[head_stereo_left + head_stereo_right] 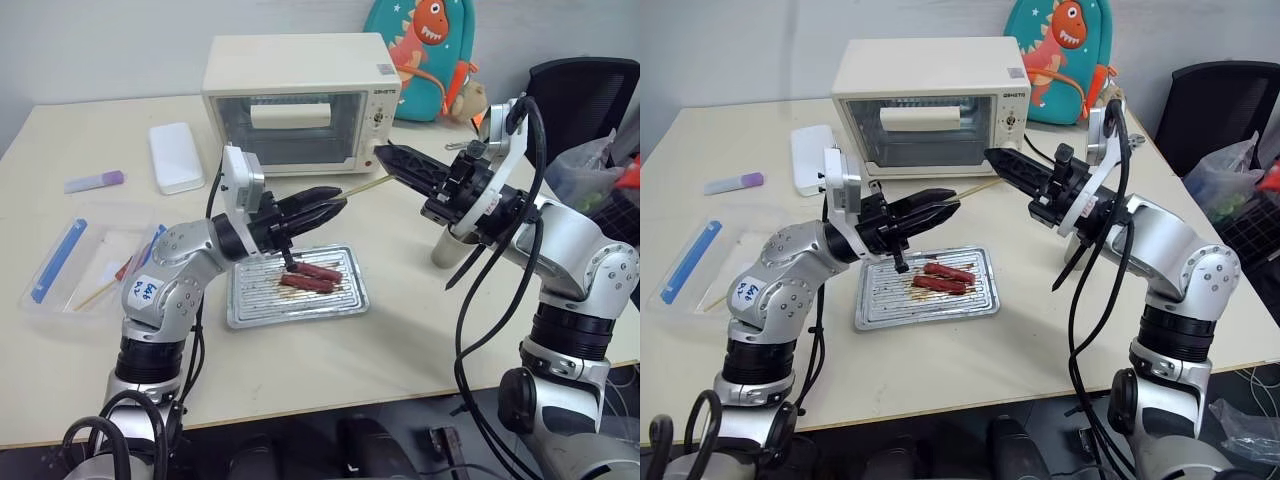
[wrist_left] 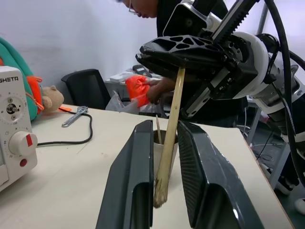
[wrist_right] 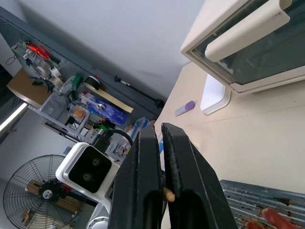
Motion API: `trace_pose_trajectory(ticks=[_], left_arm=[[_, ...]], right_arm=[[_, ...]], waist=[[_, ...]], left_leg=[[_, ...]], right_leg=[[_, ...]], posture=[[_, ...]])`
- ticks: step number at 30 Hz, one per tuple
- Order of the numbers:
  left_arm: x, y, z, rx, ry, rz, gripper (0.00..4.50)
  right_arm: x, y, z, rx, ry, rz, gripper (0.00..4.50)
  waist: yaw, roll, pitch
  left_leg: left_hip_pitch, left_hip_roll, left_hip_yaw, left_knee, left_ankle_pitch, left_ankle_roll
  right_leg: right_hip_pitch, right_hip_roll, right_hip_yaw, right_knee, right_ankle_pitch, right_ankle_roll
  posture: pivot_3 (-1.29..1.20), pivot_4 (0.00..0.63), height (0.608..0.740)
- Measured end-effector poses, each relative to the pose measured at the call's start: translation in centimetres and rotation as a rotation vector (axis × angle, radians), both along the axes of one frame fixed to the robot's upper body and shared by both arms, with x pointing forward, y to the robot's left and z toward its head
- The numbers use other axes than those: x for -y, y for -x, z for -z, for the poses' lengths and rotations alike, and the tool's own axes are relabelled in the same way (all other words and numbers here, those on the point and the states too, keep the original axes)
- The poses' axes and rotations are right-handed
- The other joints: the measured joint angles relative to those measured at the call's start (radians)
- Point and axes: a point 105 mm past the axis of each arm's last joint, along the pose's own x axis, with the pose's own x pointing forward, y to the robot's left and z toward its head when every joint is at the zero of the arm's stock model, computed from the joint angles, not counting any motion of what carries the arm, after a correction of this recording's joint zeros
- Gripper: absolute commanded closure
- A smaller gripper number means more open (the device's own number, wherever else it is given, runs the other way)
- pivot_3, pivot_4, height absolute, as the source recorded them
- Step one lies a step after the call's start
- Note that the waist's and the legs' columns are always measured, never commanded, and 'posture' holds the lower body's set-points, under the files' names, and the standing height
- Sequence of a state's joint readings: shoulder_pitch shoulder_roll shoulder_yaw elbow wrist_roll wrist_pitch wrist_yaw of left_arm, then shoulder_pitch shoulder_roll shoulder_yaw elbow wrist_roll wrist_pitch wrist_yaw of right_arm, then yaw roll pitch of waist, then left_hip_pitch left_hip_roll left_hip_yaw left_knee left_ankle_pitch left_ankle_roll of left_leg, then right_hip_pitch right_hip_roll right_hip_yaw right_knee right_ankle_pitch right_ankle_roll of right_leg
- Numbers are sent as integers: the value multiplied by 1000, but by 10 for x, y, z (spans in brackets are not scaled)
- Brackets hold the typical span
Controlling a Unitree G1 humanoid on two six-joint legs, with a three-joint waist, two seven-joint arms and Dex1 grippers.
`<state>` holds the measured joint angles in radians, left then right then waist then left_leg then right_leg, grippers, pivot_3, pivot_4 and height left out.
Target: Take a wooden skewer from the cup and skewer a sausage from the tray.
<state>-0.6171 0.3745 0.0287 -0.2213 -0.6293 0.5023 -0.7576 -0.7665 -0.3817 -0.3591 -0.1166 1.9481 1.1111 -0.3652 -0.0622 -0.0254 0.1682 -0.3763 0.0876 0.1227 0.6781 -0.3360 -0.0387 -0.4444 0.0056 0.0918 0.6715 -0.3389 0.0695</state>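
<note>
The wooden skewer [image 1: 368, 186] spans the air between my two grippers, above the tray [image 1: 300, 315] and in front of the oven. My right gripper [image 1: 385, 155] is shut on its right end, whose butt [image 3: 167, 193] shows between the fingers. My left gripper [image 1: 338, 203] is still partly open around the other end, and the stick [image 2: 169, 143] slants across the gap between its fingers, not yet gripped. Two red-brown sausages [image 1: 312, 277] lie on the ridged tray below the left gripper. The cup [image 1: 445, 250] stands on the table, partly hidden behind my right forearm.
A cream toaster oven [image 1: 300, 100] stands behind the tray. To the left are a white box [image 1: 176, 155], a purple-capped tube [image 1: 95, 181] and a clear plastic box [image 1: 80, 260]. A dinosaur backpack [image 1: 425, 50] and black chair [image 1: 580, 90] are at the back right. A person [image 2: 143, 7] leans beyond the table.
</note>
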Motion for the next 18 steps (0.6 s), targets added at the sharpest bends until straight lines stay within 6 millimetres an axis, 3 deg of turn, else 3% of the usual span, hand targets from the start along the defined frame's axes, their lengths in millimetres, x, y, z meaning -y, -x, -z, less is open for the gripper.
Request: trace_pose_trajectory(ticks=[4, 9, 15, 17, 18], left_arm=[[2, 0, -2, 2, 9, 5, 3661], [7, 3, -1, -3, 23, 38, 4442], [8, 3, -2, -3, 29, 39, 4442], [8, 3, -3, -2, 27, 38, 4500], [7, 1, -4, 2, 28, 28, 4500]], right_arm=[[0, 0, 0, -1, 1, 1, 4500], [3, -2, -3, -2, -18, 18, 4500], [3, -2, -4, -1, -24, 20, 4500], [3, -2, -4, -1, -25, 21, 3959], [3, -2, -3, -2, -21, 20, 3896]], waist=[[0, 0, 0], [0, 0, 0], [0, 0, 0], [0, 0, 0], [0, 0, 0]], left_leg=[[0, 0, 0, 0, 0, 0], [0, 0, 0, 0, 0, 0], [0, 0, 0, 0, 0, 0], [0, 0, 0, 0, 0, 0], [0, 0, 0, 0, 0, 0]], right_leg=[[0, 0, 0, 0, 0, 0], [0, 0, 0, 0, 0, 0], [0, 0, 0, 0, 0, 0], [0, 0, 0, 0, 0, 0], [0, 0, 0, 0, 0, 0]], posture=[[0, 150, 740], [0, 150, 740], [0, 150, 740], [0, 150, 740], [0, 150, 740]])
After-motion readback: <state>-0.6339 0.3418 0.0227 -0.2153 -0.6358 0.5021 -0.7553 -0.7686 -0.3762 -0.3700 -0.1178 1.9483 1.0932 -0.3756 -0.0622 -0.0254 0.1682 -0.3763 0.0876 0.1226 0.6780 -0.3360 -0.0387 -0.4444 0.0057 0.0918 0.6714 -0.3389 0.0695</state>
